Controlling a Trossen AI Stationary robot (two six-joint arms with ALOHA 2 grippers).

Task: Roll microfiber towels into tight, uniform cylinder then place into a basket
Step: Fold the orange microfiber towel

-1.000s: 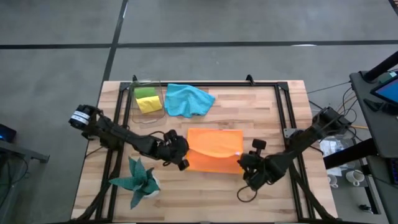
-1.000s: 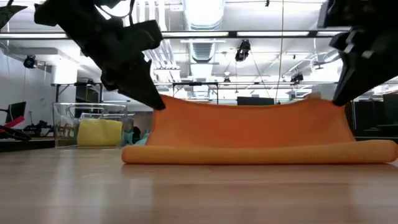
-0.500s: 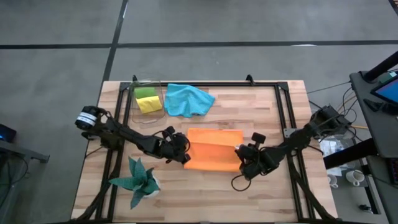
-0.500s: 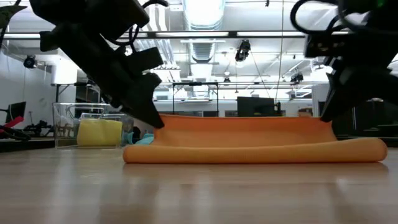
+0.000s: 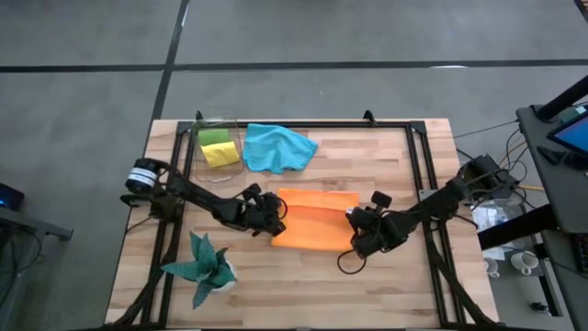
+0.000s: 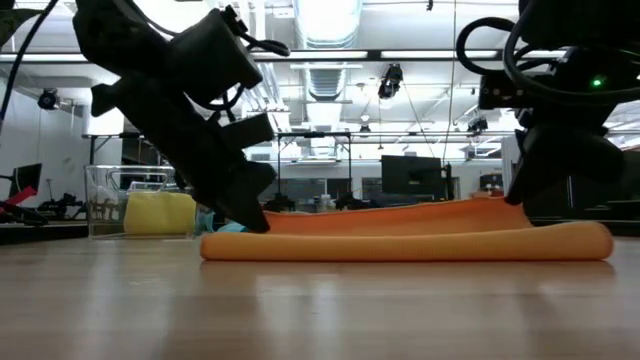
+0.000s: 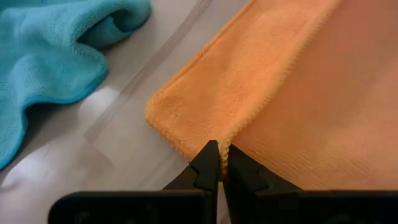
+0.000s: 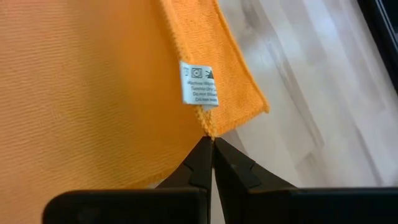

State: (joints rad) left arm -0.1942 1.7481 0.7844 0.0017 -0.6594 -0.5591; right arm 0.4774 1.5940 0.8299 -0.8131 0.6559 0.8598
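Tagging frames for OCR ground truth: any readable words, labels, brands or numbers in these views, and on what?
Care tag: a small white label sewn on the orange towel edge, near the right end effector. It carries small symbols and several lines of print, all too small and blurred to read.
Nothing else in any view carries readable text; the blue towel and basket show none.

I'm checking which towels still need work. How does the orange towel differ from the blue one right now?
The orange towel lies folded into a flat, neat rectangle; the blue towel sits crumpled and unshaped. The orange one is pinched at its edge by the left gripper and right gripper; the blue one is untouched. Both rest on the table, outside the basket.
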